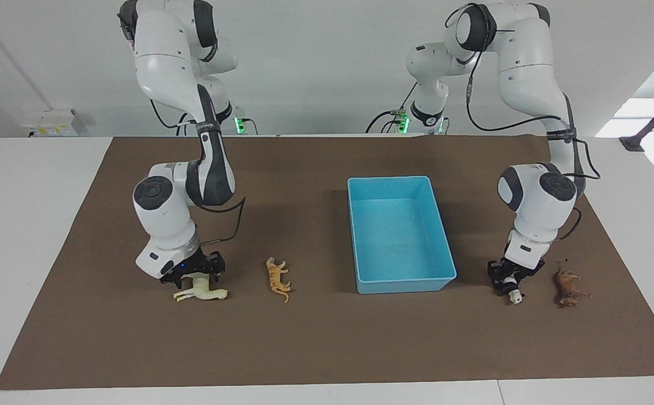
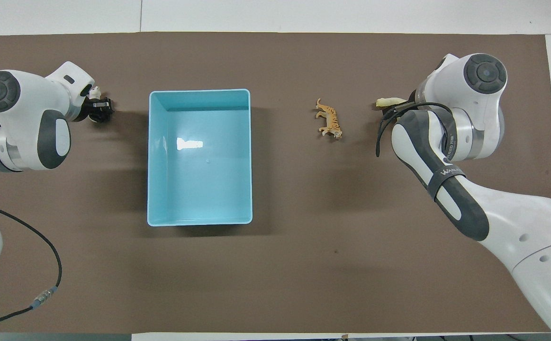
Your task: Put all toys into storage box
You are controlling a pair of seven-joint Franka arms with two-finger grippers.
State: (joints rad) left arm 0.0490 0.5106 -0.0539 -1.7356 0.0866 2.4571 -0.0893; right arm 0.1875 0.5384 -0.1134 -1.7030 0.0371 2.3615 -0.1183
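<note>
The cream-white horse lies on the brown mat toward the right arm's end. My right gripper is down on its back. In the overhead view only the horse's end shows beside the arm. The orange tiger lies between the horse and the light-blue storage box, which holds no toys. My left gripper is low at the black-and-white panda. The dark brown lion lies beside it toward the left arm's end. The left arm hides the lion in the overhead view.
The brown mat covers most of the white table. A black cable hangs off the left arm near the robots' edge of the table.
</note>
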